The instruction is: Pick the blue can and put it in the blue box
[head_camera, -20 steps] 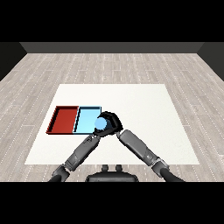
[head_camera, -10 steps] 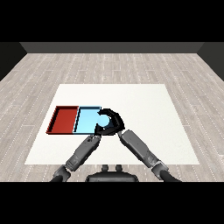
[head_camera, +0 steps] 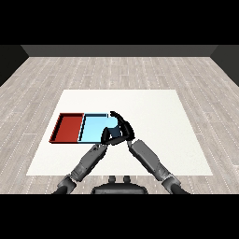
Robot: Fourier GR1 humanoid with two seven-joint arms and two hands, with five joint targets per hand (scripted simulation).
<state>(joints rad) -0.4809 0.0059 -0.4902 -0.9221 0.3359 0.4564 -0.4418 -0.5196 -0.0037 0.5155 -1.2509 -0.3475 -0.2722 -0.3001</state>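
We look down on a white worktop (head_camera: pixel 154 112) set on a pale wood-plank floor (head_camera: pixel 116 70). Taking the light blue tray (head_camera: pixel 93 129) as our landmark, a red tray (head_camera: pixel 68 127) lies touching its left side, the two side by side on the left part of the worktop.

At the light blue tray's near right corner we see our left hand (head_camera: pixel 106 136), a black shape at the end of a grey forearm (head_camera: pixel 88 161) that comes up from below. We cannot tell whether its fingers are apart or together, as it is crowded against the other hand.

Over the light blue tray's right edge sits our right hand (head_camera: pixel 122 129), on a second grey forearm (head_camera: pixel 149 158) rising from the lower right. Its fingers (head_camera: pixel 116 116) and thumb curl round in an arc and are opening off the blue can (head_camera: pixel 113 131), of which the light blue top and a dark blue patch show inside the curl. The can is thus at the light blue tray's right edge as the right hand lets go; we cannot tell whether it touches the tray.
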